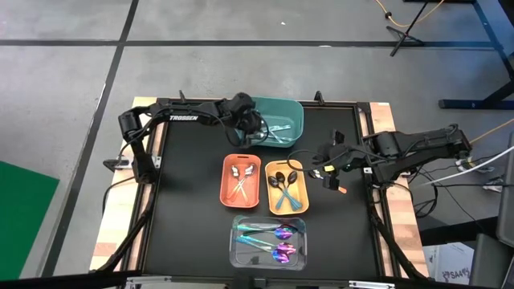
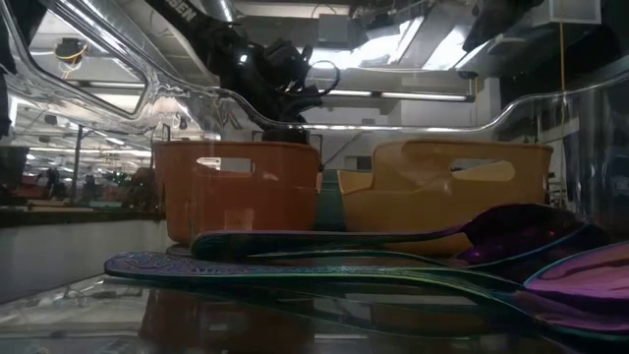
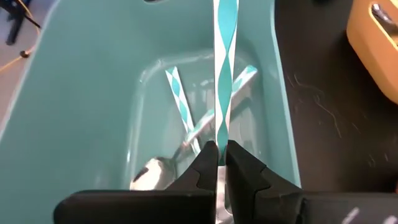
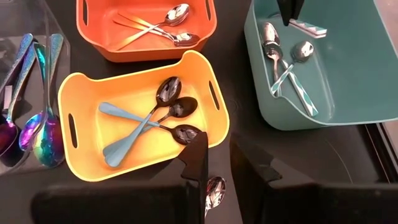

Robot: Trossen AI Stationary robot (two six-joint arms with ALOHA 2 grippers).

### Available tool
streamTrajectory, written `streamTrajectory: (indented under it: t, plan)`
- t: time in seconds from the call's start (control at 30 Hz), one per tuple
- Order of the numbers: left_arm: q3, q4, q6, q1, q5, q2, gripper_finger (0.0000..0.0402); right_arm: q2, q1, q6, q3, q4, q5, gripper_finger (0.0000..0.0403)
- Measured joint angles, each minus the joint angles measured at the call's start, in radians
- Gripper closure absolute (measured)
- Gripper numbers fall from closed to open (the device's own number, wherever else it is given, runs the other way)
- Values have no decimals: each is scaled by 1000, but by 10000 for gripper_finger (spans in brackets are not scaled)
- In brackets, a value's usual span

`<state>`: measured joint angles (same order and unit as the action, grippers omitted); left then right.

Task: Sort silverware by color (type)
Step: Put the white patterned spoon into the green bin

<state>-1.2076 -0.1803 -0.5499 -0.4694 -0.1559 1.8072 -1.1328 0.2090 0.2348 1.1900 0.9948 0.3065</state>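
The left gripper [image 3: 216, 163] hangs over the deep teal plastic bin [image 1: 291, 112], fingers pinched on a spoon with a teal-and-white twisted handle [image 3: 224, 56]. The handle's long axis runs straight away from the fingertips, above the matching teal-handled spoons [image 4: 291, 68] lying in the bin, so letting go there looks like the move due. The right gripper [image 4: 216, 160] waits beside the bin, near the yellow plastic bin [image 4: 81, 93], part open and empty above a silver spoon with an orange handle [image 4: 214, 190] that lies on the table
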Motion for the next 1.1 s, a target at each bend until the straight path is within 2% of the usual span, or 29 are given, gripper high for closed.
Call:
streamTrajectory:
  t: [0.67, 1.1]
  plan:
    - [0, -37, -2, 0, 21, 53, 380, 0, 0, -1, 0, -3, 0, 345]
    - [0, -21, -2, 0, 74, 52, 377, 0, 0, -1, 0, -2, 0, 345]
